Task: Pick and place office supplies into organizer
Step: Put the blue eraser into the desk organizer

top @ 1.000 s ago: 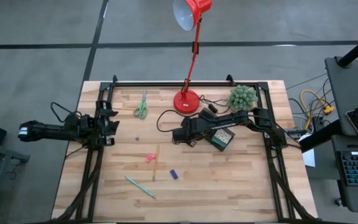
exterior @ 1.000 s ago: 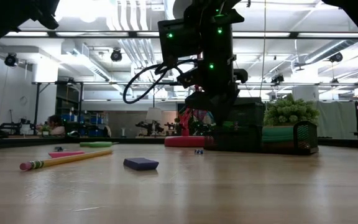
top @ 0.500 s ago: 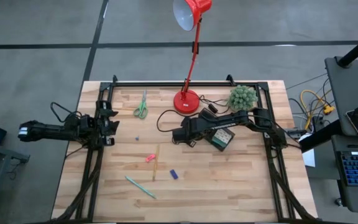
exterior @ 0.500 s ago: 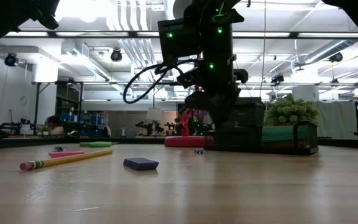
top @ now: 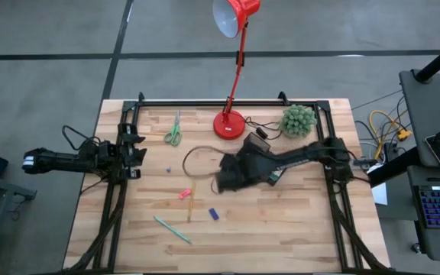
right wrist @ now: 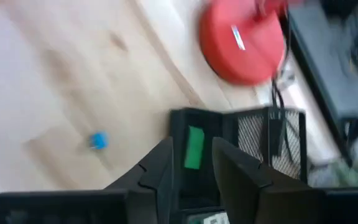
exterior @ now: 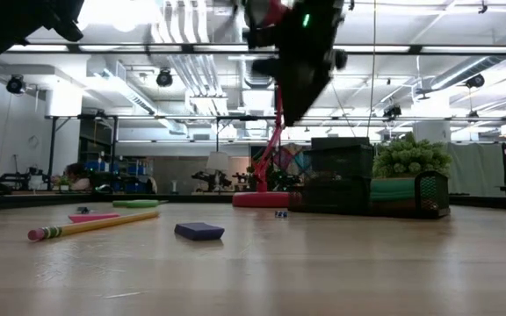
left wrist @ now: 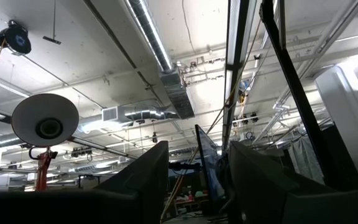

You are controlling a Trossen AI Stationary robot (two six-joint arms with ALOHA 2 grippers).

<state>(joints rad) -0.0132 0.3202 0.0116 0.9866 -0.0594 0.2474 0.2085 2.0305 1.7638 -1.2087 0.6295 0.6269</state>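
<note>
Clock is on the high view, 12 = far edge. Right gripper (top: 223, 178) hangs above table centre, and its arm covers most of the organizer (right wrist: 257, 142) at about 3 o'clock of centre, so top-down barely shows the tray. The right wrist view fills that in: fingers (right wrist: 160, 163) parted, nothing between them, looking down into a black compartment with a green piece (right wrist: 194, 148) lying in it. A mesh wall is alongside, and the red lamp base (right wrist: 244, 43) sits just past the tray. That view also shows the small blue piece (right wrist: 97, 140) alone on bare wood. Low view shows the height: right gripper well clear of the table and blurred, tray standing beside the green plant (exterior: 411, 156). Left gripper (left wrist: 197, 180) is parked at the 9 o'clock edge, fingers apart and empty; its wrist view sees mostly ceiling. Loose supplies: green-handled scissors (top: 173, 134) at 11 o'clock; pink pad (top: 184, 194) and yellow pencil (top: 191, 202) just beside each other at 7; blue eraser (top: 213, 214) at 6; teal pen (top: 172, 228) near the 7 o'clock edge. In the way: lamp base, its black cable running from its right side toward the plant, plant at 1 o'clock.
</note>
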